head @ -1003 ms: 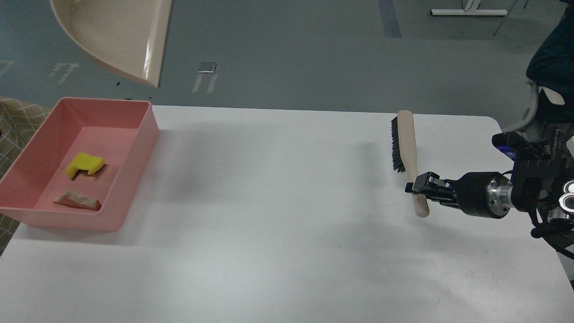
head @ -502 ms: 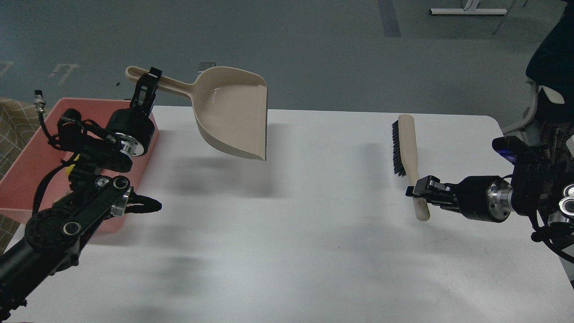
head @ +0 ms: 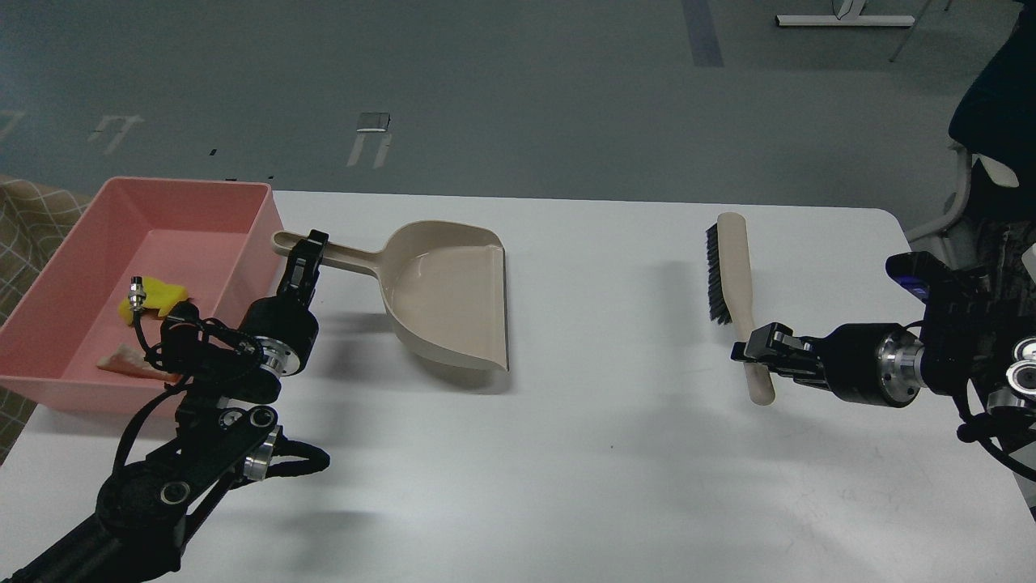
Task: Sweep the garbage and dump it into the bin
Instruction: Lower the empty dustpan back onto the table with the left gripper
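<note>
Your left arm comes in from the lower left of the frame and bends up toward the middle left. Your left gripper (head: 305, 247) points up, and its two fingers are closed around a thin beige handle. Your right arm reaches in from the right edge, lying flat and pointing left. Your right gripper (head: 751, 352) is pinched tight on a beige stick handle.

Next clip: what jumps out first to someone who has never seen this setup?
The pink bin at the table's far left, with the yellow sponge piece and the bread-like slice inside. Next, the beige dustpan at centre, its handle held by the left claw. On the right, the right claw grips the brush by its handle.
</note>
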Robot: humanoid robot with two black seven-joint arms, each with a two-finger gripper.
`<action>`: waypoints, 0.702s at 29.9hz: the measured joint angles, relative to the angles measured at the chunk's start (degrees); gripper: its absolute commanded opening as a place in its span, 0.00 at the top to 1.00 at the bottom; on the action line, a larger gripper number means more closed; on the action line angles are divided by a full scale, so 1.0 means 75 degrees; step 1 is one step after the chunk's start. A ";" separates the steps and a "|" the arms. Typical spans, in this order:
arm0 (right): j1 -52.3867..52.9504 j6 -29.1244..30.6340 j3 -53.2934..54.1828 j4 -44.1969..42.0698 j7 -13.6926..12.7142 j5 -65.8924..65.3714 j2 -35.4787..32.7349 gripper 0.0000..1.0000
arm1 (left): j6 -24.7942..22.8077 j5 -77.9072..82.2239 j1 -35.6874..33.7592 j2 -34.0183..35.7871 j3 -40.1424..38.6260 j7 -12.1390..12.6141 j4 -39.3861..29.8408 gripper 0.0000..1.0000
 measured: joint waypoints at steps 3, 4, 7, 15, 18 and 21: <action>-0.0040 0.0000 0.0000 0.0040 0.0000 0.0000 -0.0005 0.97 | 0.0001 -0.0003 0.0019 -0.0079 0.0003 -0.0075 0.0004 1.00; -0.0053 0.0000 0.0000 0.0048 0.0000 0.0000 -0.0008 0.97 | 0.0001 -0.0003 0.0038 -0.0089 0.0004 -0.0097 0.0013 1.00; -0.0075 0.0000 0.0002 0.0053 0.0000 0.0000 -0.0010 0.97 | -0.0008 -0.0007 0.0100 -0.0102 0.0005 -0.0124 0.0032 1.00; -0.0125 0.0000 0.0005 0.0037 0.0000 0.0000 -0.0003 0.97 | -0.0083 -0.0032 0.0210 -0.0247 0.0010 -0.0137 0.0071 0.84; -0.0129 0.0000 0.0010 0.0027 0.0000 0.0000 0.0011 0.97 | -0.0119 -0.0048 0.0213 -0.0309 0.0036 -0.0143 0.0145 0.65; -0.0131 0.0000 0.0011 0.0024 0.0000 0.0000 0.0013 0.97 | -0.0170 -0.0051 0.0213 -0.0358 0.0076 -0.0145 0.0191 0.35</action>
